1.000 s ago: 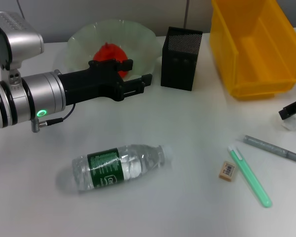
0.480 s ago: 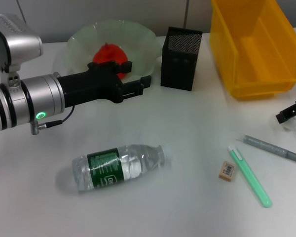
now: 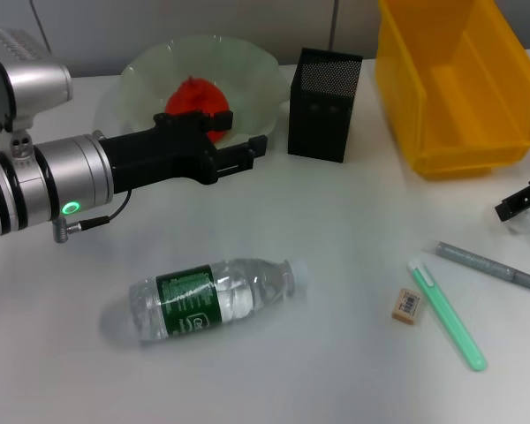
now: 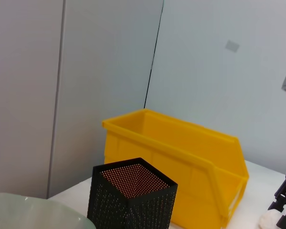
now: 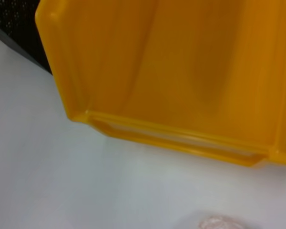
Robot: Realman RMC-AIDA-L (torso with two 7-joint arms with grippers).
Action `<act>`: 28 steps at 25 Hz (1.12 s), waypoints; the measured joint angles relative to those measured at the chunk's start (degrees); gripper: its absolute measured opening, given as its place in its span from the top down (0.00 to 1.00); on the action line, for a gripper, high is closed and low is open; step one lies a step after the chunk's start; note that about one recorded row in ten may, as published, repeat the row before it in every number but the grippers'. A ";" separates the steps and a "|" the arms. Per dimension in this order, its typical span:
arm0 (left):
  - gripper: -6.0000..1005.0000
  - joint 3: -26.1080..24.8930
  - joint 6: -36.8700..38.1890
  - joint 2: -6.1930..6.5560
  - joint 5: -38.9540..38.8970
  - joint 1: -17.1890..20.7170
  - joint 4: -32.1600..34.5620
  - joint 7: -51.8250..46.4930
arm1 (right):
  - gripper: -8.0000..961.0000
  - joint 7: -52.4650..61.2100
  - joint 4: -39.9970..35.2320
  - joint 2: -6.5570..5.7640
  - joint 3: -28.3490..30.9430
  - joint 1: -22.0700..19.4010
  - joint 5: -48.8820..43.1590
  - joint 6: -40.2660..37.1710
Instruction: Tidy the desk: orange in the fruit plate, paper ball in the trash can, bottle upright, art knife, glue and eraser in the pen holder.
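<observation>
Both arms low: left gripper [image 3: 252,152] beside fruit plate [image 3: 141,66], right gripper [image 3: 523,201] at desk [image 3: 336,265] edge.

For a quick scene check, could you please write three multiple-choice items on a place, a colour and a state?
1. Where is the orange?
A. in the plate
B. in the trash can
C. beside the eraser

2. What colour is the trash can?
A. black
B. green
C. yellow

3. How is the bottle?
A. upright
B. lying on its side
C. in the pen holder

Answers: 1 A, the orange shows inside the scalloped rim, behind the left gripper. 2 C, its walls are bright yellow. 3 B, it lies flat on the desk.
</observation>
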 joint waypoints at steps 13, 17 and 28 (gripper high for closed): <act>0.34 -0.04 -0.02 0.04 -1.21 0.74 -0.02 0.35 | 0.59 0.05 0.00 0.05 -0.03 -0.33 0.00 0.81; 0.34 -0.07 -0.15 0.09 -1.71 0.92 -0.02 0.82 | 0.65 0.05 0.08 0.14 -0.19 -0.37 -0.23 0.82; 0.34 -0.09 -0.01 0.03 -1.79 1.08 -0.02 0.82 | 0.67 -0.52 -5.11 2.57 -2.01 -1.79 -0.58 -0.58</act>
